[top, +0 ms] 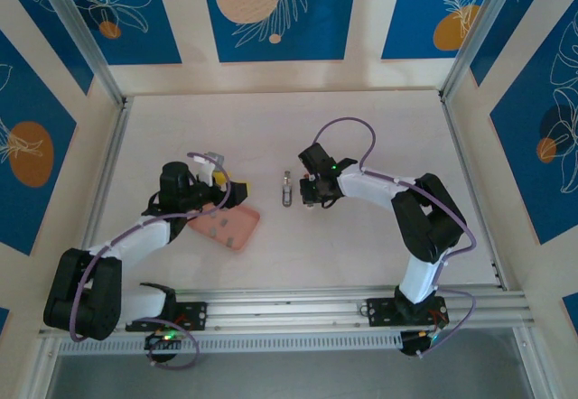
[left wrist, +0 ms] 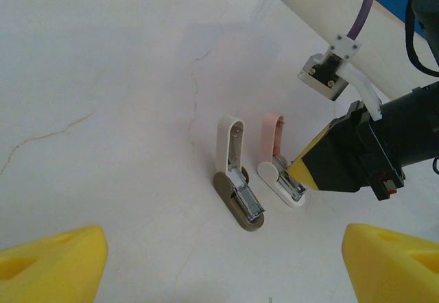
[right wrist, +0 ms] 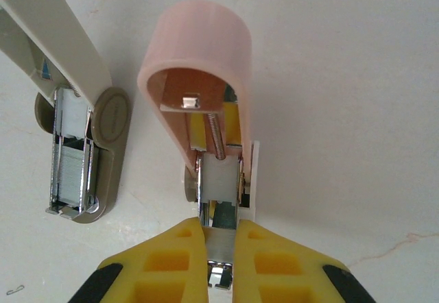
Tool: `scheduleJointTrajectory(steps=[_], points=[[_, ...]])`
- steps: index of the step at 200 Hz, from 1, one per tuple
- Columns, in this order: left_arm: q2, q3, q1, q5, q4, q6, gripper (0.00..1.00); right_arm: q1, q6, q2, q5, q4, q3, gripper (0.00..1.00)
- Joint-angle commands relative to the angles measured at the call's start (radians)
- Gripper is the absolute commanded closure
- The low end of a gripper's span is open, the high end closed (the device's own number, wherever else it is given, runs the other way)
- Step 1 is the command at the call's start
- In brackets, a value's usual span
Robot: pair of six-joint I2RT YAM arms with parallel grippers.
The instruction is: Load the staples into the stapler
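Two small staplers lie open side by side on the table. The pink-and-white stapler (right wrist: pixel 199 56) has its lid raised, and my right gripper (right wrist: pixel 221 233) is shut on a grey strip of staples (right wrist: pixel 221 243) lying in its metal channel. From the left wrist view, the right gripper's yellow finger (left wrist: pixel 307 169) touches the pink stapler (left wrist: pixel 278 169). The beige stapler (left wrist: pixel 236 183) is open too, with staples (right wrist: pixel 68 173) in its channel. My left gripper (left wrist: pixel 223 245) hovers open, short of both staplers, nothing between its fingers. From above, the staplers (top: pixel 286 189) sit mid-table.
A salmon-pink tray (top: pixel 230 229) lies under the left arm, near the left gripper (top: pixel 219 175). One loose bent staple (right wrist: pixel 14 290) lies on the table beside the beige stapler. Aluminium rails border the table.
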Motion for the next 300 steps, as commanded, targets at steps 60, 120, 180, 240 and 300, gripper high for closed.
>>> scheduleJointTrajectory(steps=[60, 120, 180, 240, 300], points=[[-0.005, 0.012, -0.007, 0.022, -0.002, 0.010, 0.12, 0.018, 0.021, -0.017, -0.014, -0.023, -0.025, 0.87], [-0.004, 0.009, -0.008, 0.023, 0.002, 0.010, 0.12, 0.030, 0.032, -0.031, -0.006, -0.032, -0.033, 0.87], [-0.004, 0.009, -0.008, 0.021, 0.002, 0.010, 0.12, 0.032, 0.042, -0.018, 0.000, -0.021, -0.026, 0.87], [-0.004, 0.014, -0.008, 0.021, 0.000, 0.010, 0.12, 0.030, 0.046, -0.004, -0.007, -0.004, -0.007, 0.87], [0.000, 0.016, -0.010, 0.021, 0.000, 0.011, 0.12, 0.030, 0.066, -0.020, -0.030, 0.013, -0.017, 0.87]])
